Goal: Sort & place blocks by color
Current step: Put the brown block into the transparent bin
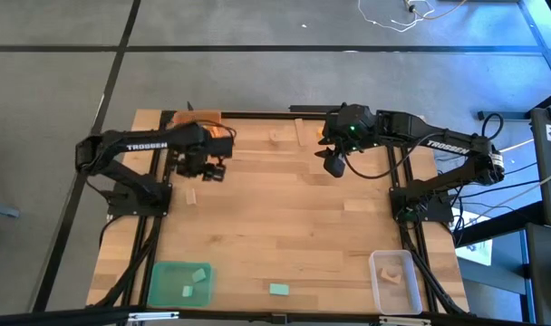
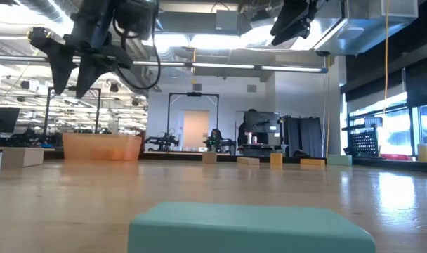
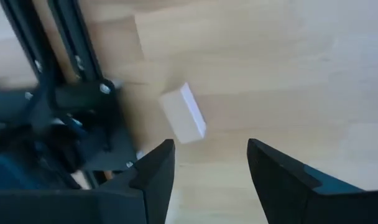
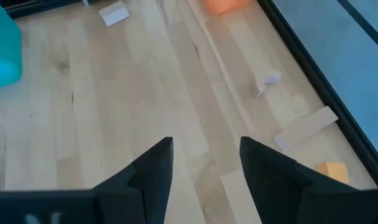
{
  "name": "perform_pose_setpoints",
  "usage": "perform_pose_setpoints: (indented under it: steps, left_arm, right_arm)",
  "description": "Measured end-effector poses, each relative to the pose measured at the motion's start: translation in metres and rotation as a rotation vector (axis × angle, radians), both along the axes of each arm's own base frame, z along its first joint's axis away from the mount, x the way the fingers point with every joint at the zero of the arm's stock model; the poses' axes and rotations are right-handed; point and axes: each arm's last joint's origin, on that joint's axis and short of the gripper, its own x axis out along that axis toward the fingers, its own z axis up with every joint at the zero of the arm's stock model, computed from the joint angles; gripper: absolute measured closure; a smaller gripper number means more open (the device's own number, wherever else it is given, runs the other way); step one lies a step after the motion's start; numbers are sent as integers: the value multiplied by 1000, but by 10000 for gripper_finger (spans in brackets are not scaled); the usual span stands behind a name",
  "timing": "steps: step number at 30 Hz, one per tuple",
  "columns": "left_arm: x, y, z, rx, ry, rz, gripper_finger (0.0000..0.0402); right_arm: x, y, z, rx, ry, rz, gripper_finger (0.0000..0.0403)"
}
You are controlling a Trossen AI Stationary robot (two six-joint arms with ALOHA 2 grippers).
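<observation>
pale block [image 3: 184, 114] just beyond left tool [image 3: 211, 163], both tools' fingers apart, empty

White "TROSSEN" lettering stands on the left arm [image 1: 140, 145] and the right arm [image 1: 439, 143]

Pale matt wooden table [image 1: 285, 226], smooth matt teal block [image 2: 245, 226], translucent plastic clear tray [image 1: 377, 282]

Two teal blocks [image 1: 192, 282] were seen lying flat in the green tray, and another teal block [image 1: 278, 290] lay flat on the surface nearby. A pale wood block [image 1: 191, 196] lay near the left side. One wood block [image 1: 392, 272] sat in the clear tray.
</observation>
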Motion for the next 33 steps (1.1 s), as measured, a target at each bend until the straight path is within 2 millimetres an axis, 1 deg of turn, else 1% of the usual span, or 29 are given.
perform_pose_setpoints:
  steps: [3,8,12,15,19,22,28,33]
  left_arm:
    - [4,-16,-2,17,15,28,209]
    - [3,-40,-10,54,56,101,209]
    - [-3,-56,-24,81,110,163,209]
    - [-6,-66,-39,100,116,208,209]
    - [-9,-72,-56,141,56,267,209]
    - [-12,-73,-67,146,56,287,209]
    - [-19,-74,-78,225,68,332,209]
    - [-24,-73,-84,238,89,354,209]
  right_arm:
    - [0,0,0,0,0,0,216]
    - [0,0,0,-3,1,3,216]
    - [0,0,0,-5,1,4,216]
    - [0,0,0,-10,2,9,216]
    - [0,0,0,-22,6,23,216]
    - [0,0,0,-23,6,24,216]
    - [0,0,0,-23,6,24,216]
    - [0,0,0,-23,7,24,216]
